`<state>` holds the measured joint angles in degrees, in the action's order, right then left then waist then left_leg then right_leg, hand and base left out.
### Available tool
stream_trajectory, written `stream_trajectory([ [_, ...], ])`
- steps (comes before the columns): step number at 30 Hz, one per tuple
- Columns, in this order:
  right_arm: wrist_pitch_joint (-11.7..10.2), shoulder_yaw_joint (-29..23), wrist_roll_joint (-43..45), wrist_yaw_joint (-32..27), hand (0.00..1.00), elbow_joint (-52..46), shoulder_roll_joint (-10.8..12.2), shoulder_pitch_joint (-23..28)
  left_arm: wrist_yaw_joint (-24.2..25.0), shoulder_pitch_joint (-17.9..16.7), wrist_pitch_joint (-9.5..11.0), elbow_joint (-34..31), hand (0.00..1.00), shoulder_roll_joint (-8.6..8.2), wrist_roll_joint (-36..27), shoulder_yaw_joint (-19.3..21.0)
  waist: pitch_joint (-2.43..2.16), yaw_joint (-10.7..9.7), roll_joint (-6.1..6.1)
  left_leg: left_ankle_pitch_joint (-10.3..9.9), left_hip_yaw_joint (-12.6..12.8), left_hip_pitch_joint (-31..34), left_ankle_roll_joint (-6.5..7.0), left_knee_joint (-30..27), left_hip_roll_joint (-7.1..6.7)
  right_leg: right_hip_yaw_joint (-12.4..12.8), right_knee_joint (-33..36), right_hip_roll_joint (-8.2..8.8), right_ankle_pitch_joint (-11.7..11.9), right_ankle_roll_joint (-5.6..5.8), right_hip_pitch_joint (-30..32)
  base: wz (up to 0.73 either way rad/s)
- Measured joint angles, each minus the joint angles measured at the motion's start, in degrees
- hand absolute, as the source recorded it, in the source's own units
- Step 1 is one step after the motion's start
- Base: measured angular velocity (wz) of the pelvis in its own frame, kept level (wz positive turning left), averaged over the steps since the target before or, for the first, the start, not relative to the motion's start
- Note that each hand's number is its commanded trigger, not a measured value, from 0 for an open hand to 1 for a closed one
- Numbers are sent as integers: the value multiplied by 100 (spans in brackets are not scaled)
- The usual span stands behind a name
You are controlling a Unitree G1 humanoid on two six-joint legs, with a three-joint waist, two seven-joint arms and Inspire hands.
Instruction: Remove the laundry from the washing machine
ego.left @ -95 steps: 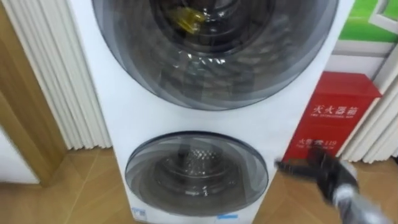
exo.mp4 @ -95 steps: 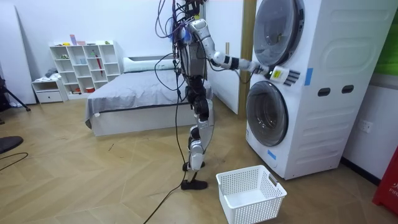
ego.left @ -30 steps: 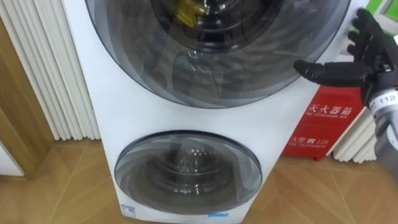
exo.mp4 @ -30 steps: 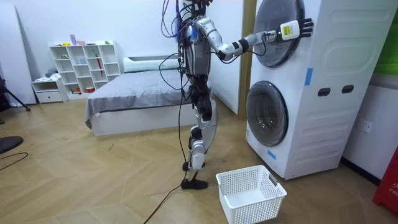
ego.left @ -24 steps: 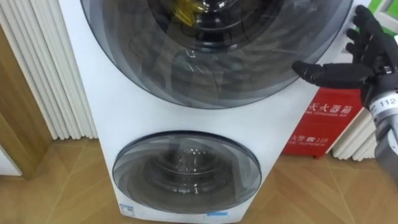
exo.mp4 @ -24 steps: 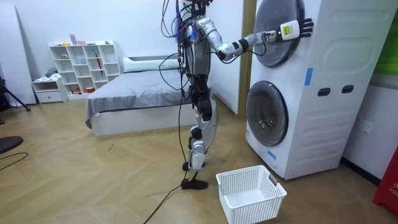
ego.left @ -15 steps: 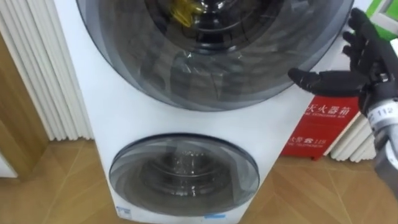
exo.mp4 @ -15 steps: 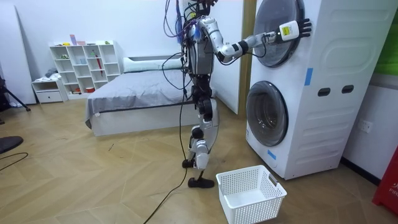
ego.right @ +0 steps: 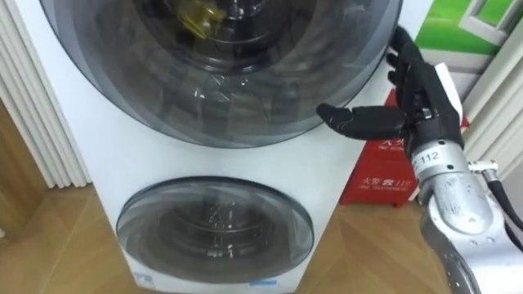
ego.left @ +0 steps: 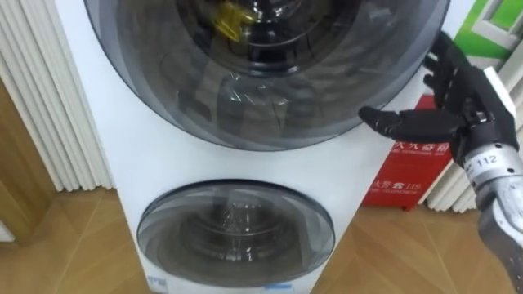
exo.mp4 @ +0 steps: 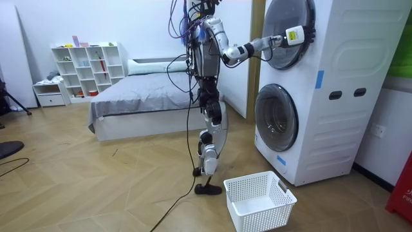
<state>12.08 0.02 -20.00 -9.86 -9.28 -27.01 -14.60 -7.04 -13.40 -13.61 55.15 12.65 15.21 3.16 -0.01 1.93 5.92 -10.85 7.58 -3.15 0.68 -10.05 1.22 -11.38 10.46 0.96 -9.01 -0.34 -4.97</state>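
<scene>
Two white washing machines stand stacked in front of me, each with a round dark glass door that is closed. Behind the upper door (ego.left: 270,90) a yellow piece of clothing (ego.left: 231,18) lies in the drum. My right hand (ego.left: 458,98) is open at the right rim of that door, fingers up against the white front and thumb pointing left across the glass edge. In the room view I stand close to the machines with my right hand (exo.mp4: 302,32) raised to the upper door (exo.mp4: 277,55). The lower door (ego.left: 237,237) shows a bare metal drum.
A white laundry basket (exo.mp4: 259,201) sits on the wood floor beside my feet, before the lower machine. A red box (ego.left: 409,175) stands right of the machines, pale curtain folds (ego.left: 49,98) to their left. A bed (exo.mp4: 141,96) and shelf are behind me.
My right hand rose from low beside the lower door to the upper door's right rim, then edged left onto it. I have stepped a little closer to the machines.
</scene>
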Motion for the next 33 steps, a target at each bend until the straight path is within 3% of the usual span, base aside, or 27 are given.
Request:
stream_trajectory([
  [4,56,-70,-47,3,0,-82,333,-15,4,207,-88,-1,0,-24,-84,-105,21,-45,-96,-27,-71,118,36,-142,-5,-51,2,1,0,0,10,9],
  [9,55,40,-73,58,0,-92,588,-15,25,473,-112,-2,0,-30,-469,-351,-24,-54,-296,-21,-42,121,41,-151,-14,-70,7,7,0,0,0,-3],
  [12,55,103,-48,65,0,-92,728,-15,42,643,-114,-3,0,-35,-586,-389,-19,-72,-294,-3,-21,122,33,-150,-6,-30,8,-2,0,-1,15,-6],
  [19,72,118,-92,181,0,-92,732,-15,120,892,-109,-9,0,-31,-781,-527,-24,-85,-262,1,21,141,35,-144,-14,12,10,-1,2,-4,50,-4],
  [25,74,113,-229,181,0,-141,733,-39,138,891,-87,-11,0,-25,-898,-578,-34,-78,-260,6,32,152,33,-139,0,8,20,-11,2,-5,105,0],
  [33,292,92,-308,179,0,-439,749,-38,147,861,57,-9,0,75,-893,-617,-36,-179,-264,5,64,142,33,-137,7,21,15,-9,2,-5,127,-3],
])
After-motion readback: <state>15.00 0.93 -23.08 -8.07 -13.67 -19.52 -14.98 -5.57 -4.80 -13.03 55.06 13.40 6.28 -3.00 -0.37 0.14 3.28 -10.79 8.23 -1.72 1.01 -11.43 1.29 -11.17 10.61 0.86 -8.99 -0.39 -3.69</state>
